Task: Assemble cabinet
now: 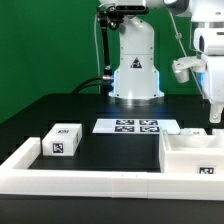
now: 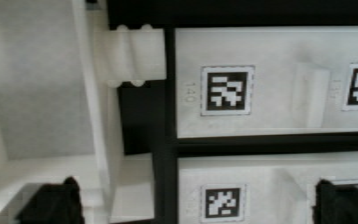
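Note:
The cabinet body (image 1: 192,152) is a white open box at the exterior view's right, with a tag on its front. In the wrist view it shows only at the left, beside separate white panels (image 2: 274,75) carrying square tags (image 2: 226,90), with a ribbed white peg (image 2: 130,55) on one side. A smaller white cabinet box (image 1: 63,141) with tags lies at the exterior view's left. My gripper (image 1: 213,112) hangs just above the body's far right part. In the wrist view the gripper (image 2: 197,205) is open, its dark fingertips (image 2: 51,205) wide apart over a tagged panel, holding nothing.
The marker board (image 1: 126,126) lies flat in the middle of the black table, in front of the robot base (image 1: 135,75). A long low white rail (image 1: 90,181) runs along the front edge and up the exterior view's left side.

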`<state>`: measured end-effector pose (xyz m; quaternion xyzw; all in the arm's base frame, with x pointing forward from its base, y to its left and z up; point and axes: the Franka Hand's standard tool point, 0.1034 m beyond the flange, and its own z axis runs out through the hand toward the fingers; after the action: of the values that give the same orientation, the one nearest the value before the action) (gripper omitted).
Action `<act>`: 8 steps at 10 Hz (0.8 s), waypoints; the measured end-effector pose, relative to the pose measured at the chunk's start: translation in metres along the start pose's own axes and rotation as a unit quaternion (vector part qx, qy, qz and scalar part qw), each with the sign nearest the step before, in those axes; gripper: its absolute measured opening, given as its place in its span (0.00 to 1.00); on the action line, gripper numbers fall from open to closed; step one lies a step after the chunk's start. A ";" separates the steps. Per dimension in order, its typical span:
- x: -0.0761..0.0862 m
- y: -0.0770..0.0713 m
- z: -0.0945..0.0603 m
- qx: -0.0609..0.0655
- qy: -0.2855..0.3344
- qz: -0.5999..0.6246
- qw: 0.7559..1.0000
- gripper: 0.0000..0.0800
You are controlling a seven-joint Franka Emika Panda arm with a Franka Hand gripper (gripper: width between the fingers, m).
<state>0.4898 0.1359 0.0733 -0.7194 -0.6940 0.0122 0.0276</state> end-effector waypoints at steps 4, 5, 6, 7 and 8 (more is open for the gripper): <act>0.022 -0.014 -0.001 -0.014 0.012 -0.018 1.000 0.81; 0.034 -0.022 0.002 -0.008 0.014 -0.015 1.000 0.81; 0.045 -0.031 0.007 -0.011 0.022 -0.017 1.000 0.81; 0.050 -0.040 0.017 -0.007 0.026 -0.011 1.000 0.81; 0.052 -0.044 0.026 0.001 0.028 -0.005 1.000 0.81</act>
<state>0.4459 0.1905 0.0506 -0.7161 -0.6964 -0.0077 0.0478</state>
